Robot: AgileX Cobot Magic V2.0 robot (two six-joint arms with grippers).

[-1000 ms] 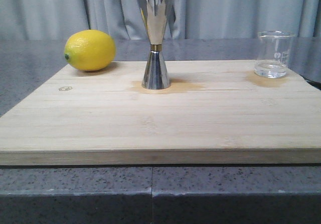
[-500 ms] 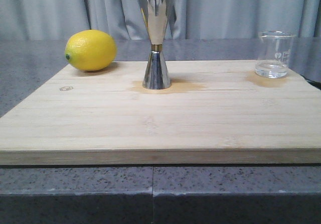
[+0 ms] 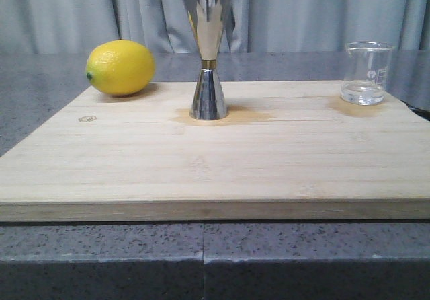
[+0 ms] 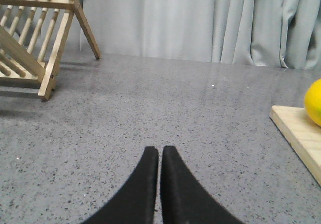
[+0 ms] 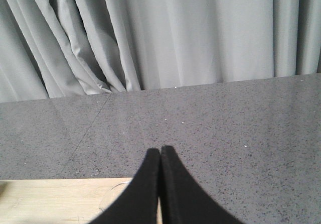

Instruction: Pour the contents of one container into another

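A small clear glass beaker (image 3: 366,73) stands upright at the back right of the wooden board (image 3: 215,159), with a little clear liquid at its bottom. The tall steel jigger (image 3: 208,56) stands upright near the board's back middle. Neither gripper shows in the front view. In the left wrist view my left gripper (image 4: 159,149) is shut on nothing, above bare grey counter left of the board. In the right wrist view my right gripper (image 5: 160,150) is shut and empty; a thin curved glass rim (image 5: 111,197) shows beside its fingers on the board's edge.
A yellow lemon (image 3: 121,67) lies at the board's back left corner; its edge (image 4: 313,102) shows in the left wrist view. A wooden dish rack (image 4: 35,28) stands on the grey counter (image 4: 150,108) left of the board. Grey curtains hang behind.
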